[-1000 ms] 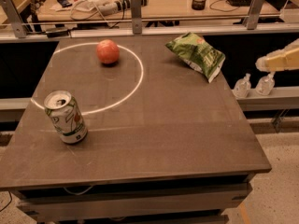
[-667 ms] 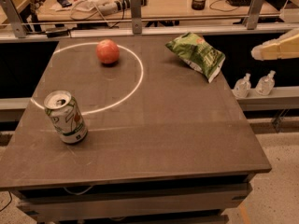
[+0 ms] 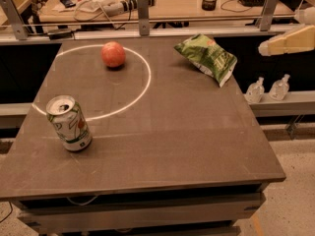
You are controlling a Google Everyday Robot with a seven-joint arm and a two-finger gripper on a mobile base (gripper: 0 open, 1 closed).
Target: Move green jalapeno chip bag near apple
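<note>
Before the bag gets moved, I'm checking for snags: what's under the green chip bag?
Only the dark table shows around the green jalapeno chip bag; the patch beneath it is covered. The gripper hangs beyond the table's right edge, apart from it.

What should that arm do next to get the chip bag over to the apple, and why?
Probably bring the gripper left and down toward the green jalapeno chip bag. The gripper hangs to the right of the bag and touches nothing. The bag lies at the far right of the table, well apart from the apple at the far left, so it must be reached first.
</note>
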